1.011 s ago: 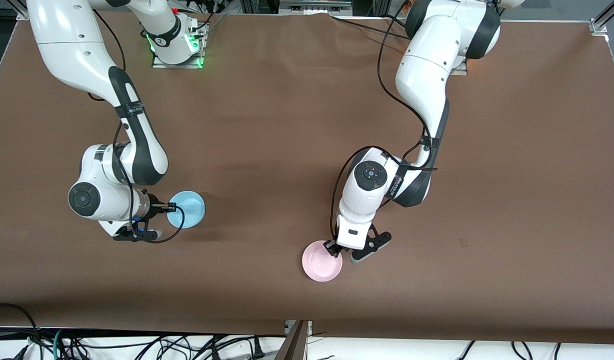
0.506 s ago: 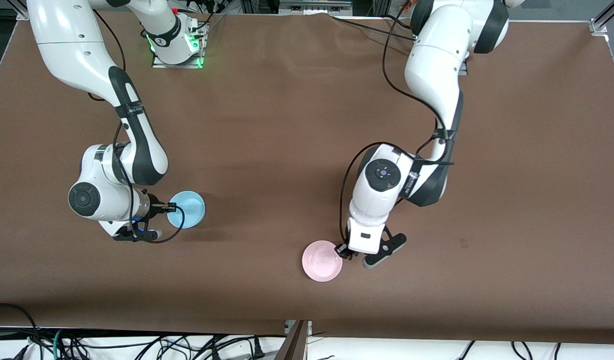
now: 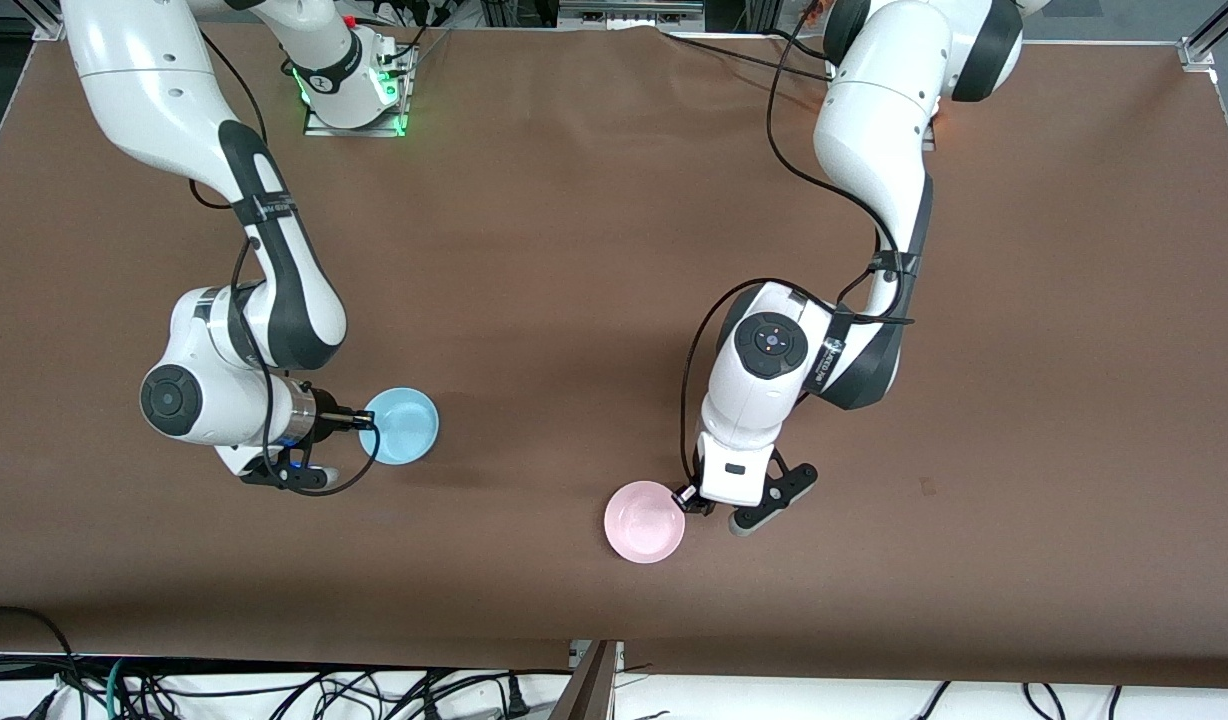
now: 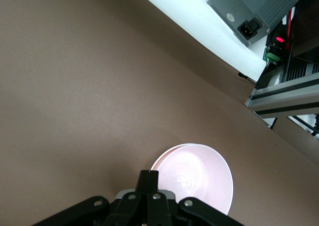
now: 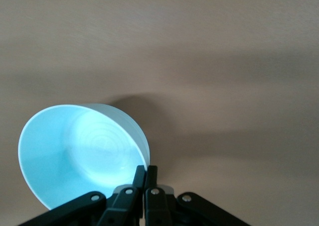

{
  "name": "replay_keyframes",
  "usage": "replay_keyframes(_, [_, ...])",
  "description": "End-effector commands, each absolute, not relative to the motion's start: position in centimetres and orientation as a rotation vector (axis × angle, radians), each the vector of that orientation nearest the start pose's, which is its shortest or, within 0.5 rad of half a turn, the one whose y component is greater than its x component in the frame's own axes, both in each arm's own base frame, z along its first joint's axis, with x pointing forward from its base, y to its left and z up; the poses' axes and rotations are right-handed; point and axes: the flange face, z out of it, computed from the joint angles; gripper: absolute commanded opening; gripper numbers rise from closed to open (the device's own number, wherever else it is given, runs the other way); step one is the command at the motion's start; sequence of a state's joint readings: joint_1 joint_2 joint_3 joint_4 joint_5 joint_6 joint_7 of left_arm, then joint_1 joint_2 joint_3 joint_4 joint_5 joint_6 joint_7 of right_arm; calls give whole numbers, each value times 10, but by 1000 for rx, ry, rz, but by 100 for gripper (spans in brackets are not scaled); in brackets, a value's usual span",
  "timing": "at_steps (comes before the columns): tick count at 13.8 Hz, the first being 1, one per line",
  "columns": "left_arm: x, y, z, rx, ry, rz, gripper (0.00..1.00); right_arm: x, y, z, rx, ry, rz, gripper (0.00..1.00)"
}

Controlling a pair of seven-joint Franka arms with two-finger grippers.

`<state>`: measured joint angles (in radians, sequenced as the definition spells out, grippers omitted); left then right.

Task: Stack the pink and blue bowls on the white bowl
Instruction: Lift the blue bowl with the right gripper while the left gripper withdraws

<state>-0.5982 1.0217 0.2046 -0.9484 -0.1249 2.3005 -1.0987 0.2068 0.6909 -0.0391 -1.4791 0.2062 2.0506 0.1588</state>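
Since a second ago the blue bowl (image 3: 401,425) has shifted toward the middle of the table, carried there by the right gripper (image 3: 362,422), whose fingers stay clenched on the rim at the bowl's edge toward the right arm's end. The right wrist view shows the bowl tilted and raised off the table, its shadow cast on the cloth under it. The pink bowl (image 3: 644,521) lies where it lay before, nearer to the front camera than the blue one and toward the left arm's end of the table. The left gripper (image 3: 686,497) has drawn back from over the bowl's inside to its rim, and its fingers, apart a second ago, have now closed together, empty, above that rim.

The table (image 3: 574,250) is covered in a plain brown cloth. At its top edge the right arm's base plate (image 3: 359,105) shows green lights. Loose black cables (image 3: 274,690) lie along the pale floor under the table's near edge.

The left wrist view alone shows a grey box with a power socket (image 4: 254,9) and an aluminium rail (image 4: 289,94) past the table's edge, and the pink bowl (image 4: 197,178) sitting in the white bowl. The right wrist view alone shows the ringed bottom inside the blue bowl (image 5: 82,154). The white bowl's rim appears only in the left wrist view.
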Motion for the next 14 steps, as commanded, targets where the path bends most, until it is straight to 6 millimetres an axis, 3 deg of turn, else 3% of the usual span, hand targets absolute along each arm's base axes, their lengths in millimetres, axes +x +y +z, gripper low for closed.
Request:
replay_keyframes(1, [718,-391,275,-3136,-1084,-506,0,693,169,278,-2973,218,199,0])
replay_keyframes(3, [721,-386,280,-3134,-1084,-512,0,696,201,285,-2891,320,195,0])
replay_keyframes(5, [726,-374,298,-3115,-1098,-509,0,707,226,290,-2793,443,179,0])
replay_keyframes(6, [732,-355,308,-3078,-1112,-483,0,711,243,293,-2747,487,166,0])
replay_keyframes(8, [736,-334,358,-3084,-1101,-475,0,719,271,302,-2664,582,119,0])
replay_keyframes(11, [742,-272,419,-3061,-1093,-369,0,725,312,308,-2540,688,65,0])
replay_keyframes(14, [742,-169,479,-3138,-974,-185,0,723,360,300,-2432,769,-17,0])
